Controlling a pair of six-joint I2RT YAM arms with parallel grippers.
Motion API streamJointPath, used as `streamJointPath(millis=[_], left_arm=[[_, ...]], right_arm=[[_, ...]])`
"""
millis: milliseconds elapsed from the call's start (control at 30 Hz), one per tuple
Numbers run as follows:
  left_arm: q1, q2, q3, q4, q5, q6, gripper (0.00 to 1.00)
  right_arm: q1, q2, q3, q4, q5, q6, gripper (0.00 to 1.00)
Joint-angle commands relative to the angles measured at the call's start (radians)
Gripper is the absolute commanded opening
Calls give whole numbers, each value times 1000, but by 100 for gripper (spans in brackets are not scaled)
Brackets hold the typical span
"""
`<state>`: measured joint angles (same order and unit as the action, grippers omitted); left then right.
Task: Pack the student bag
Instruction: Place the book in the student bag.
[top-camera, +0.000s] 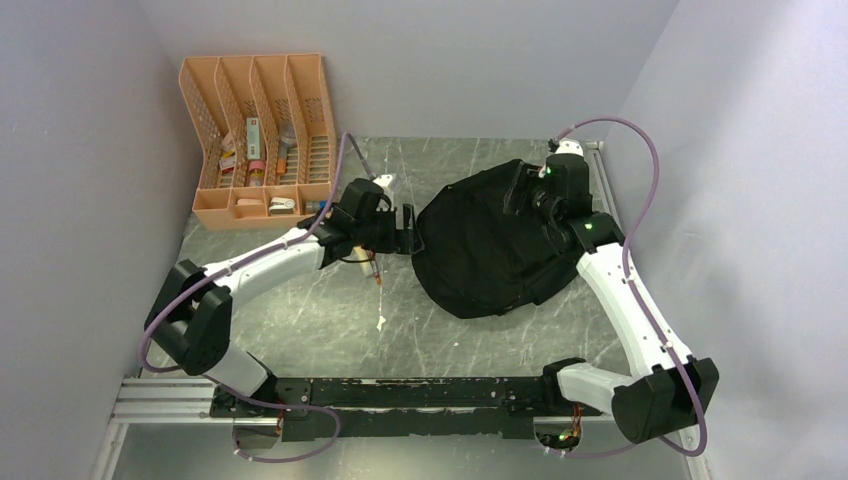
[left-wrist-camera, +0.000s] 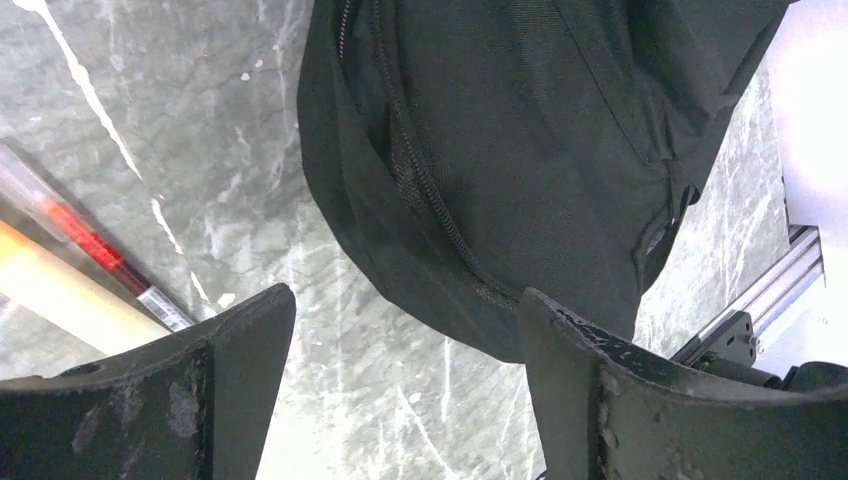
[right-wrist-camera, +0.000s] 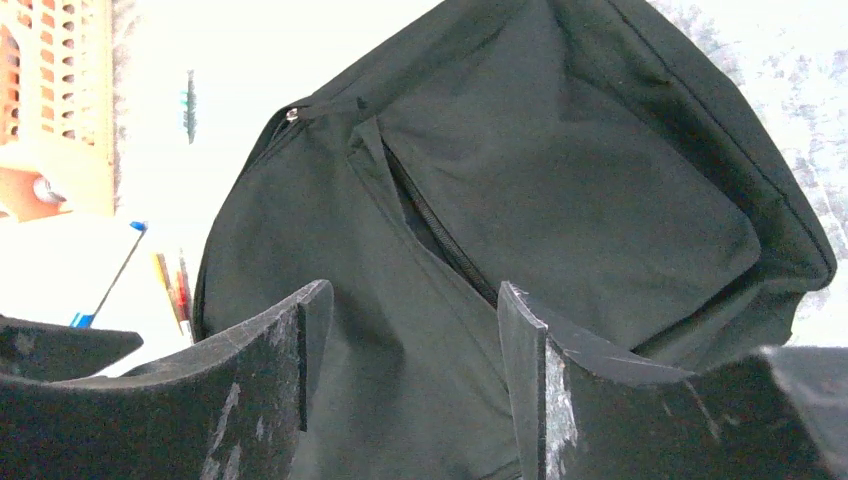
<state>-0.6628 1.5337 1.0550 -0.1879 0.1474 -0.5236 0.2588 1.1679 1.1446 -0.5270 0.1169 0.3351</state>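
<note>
**Black backpack lying flat, a hand at each side**

The student bag (top-camera: 490, 245) is the big black soft thing lying on the grey marbled surface (top-camera: 320, 320), right of the middle and towards the far edge. From above it's a rounded lump with a crumpled outline, fabric slumped flat rather than standing up. Up close it's plain matte black cloth with stitched seams. A zip (right-wrist-camera: 440, 240) runs diagonally along the edge of a front pocket (right-wrist-camera: 600, 220), and there's a small metal pull near the top (the zip line gapes a little, but I can't tell how far it's undone).

The left hand (top-camera: 408, 228) sits at the bag's left edge, right up against it in the overhead view. Its fingers are spread wide with nothing between them, and its own camera shows the bag's rounded edge just beyond the fingertips.

The right hand (top-camera: 525, 195) is over the far right part of the bag, pointing across it. Its fingers are apart too, with nothing pinched; only black fabric shows behind the gap.

A couple of pens (top-camera: 375, 268) lie on the surface just under the left hand, beside the bag. An orange mesh organiser (top-camera: 262, 135) with odds and ends in its slots stands in the far left corner, well apart from the bag.
</note>
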Motion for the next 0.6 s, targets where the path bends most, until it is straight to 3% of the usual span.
streamJointPath(millis=[0,233,433,500,567], left_arm=[[-46,-11,-1,8,-139,-104,86],[-71,44,37,-31,-222,-149,85],[-72,-61,-38,-44,-304,-196,82],[-69,-114,-70,-68,-353,-220,82],[-59,-158,-96,-94,-392,-240,83]], right_arm=[[-7,-28,-17,29,71,38,66],[-7,-28,-34,39,-17,8,66],[14,-36,-51,97,-360,-104,66],[87,-29,-68,109,-352,-126,67],[208,-12,-80,112,-247,-163,69]])
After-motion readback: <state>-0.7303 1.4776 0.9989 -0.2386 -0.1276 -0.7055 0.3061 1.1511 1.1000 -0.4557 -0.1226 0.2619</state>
